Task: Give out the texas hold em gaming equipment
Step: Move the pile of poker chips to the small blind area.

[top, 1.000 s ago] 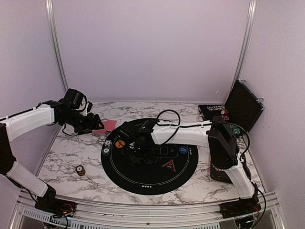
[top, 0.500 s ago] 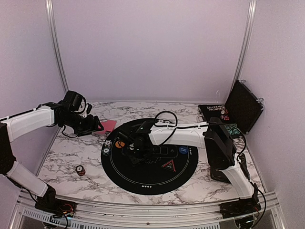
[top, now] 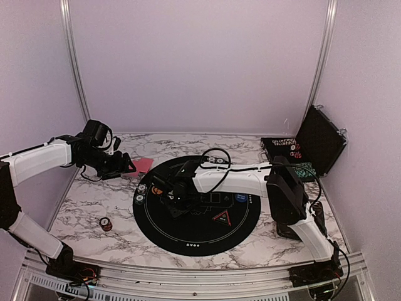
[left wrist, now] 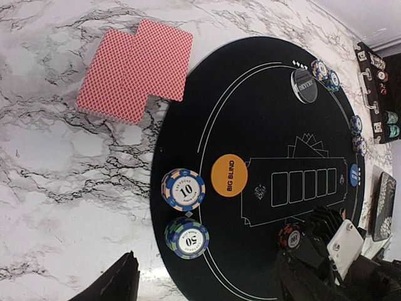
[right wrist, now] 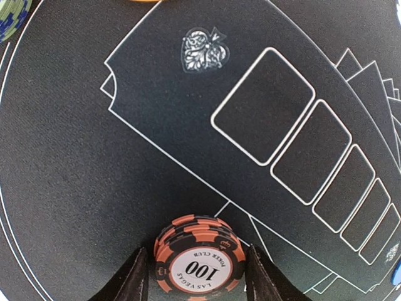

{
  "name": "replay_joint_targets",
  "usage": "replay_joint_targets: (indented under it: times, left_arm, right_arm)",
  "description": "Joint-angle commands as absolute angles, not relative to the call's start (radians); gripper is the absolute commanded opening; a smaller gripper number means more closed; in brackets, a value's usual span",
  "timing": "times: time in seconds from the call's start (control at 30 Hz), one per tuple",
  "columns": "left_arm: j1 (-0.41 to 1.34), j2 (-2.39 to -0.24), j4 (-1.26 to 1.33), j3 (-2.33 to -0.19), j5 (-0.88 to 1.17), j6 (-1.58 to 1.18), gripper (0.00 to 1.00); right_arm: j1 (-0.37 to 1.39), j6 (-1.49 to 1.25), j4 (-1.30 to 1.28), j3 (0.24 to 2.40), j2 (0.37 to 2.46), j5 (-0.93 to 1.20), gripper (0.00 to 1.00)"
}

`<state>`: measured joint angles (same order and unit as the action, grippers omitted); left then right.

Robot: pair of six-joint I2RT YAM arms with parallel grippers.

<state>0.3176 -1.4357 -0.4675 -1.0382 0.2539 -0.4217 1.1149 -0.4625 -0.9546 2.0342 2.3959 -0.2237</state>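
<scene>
Straddling 100 chip stack with right gripper, grip unclear, likely seating on mat; left gripper wide, empty, by cards.

Pink-red-backed playing cards lie overlapped on the white marble tabletop, just off the large round black mat with white lines. On the mat, an orange round "BIG BLIND" button sits beside a blue-and-cream striped chip stack marked 10. A green-and-blue striped chip stack marked 50 sits close to that one.
</scene>
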Motion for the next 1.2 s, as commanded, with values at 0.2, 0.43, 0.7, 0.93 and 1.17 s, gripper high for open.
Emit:
replay_joint_targets:
  times: [0.2,0.43,0.7,0.93,1.17]
  left_arm:
    - [0.311,-1.423,-0.447,-1.023,0.269,-0.406,0.76]
    - [0.311,-1.426,-0.445,-1.025,0.272,-0.405,0.75]
    - [0.311,-1.43,-0.444,-1.022,0.28,-0.404,0.75]
    - [0.311,-1.436,-0.443,-1.017,0.283,-0.4,0.75]
    - [0.311,-1.441,-0.442,-1.015,0.285,-0.397,0.75]
  right_arm:
    - [1.121,-0.479,-0.994,2.038,2.418,-0.25,0.43]
    - [1.108,-0.486,-1.022,2.035,2.419,-0.287,0.32]
    - [1.091,-0.491,-1.03,2.033,2.419,-0.308,0.29]
    - [1.06,-0.508,-1.04,2.003,2.408,-0.319,0.28]
    - [1.019,-0.522,-1.018,1.935,2.381,-0.323,0.28]
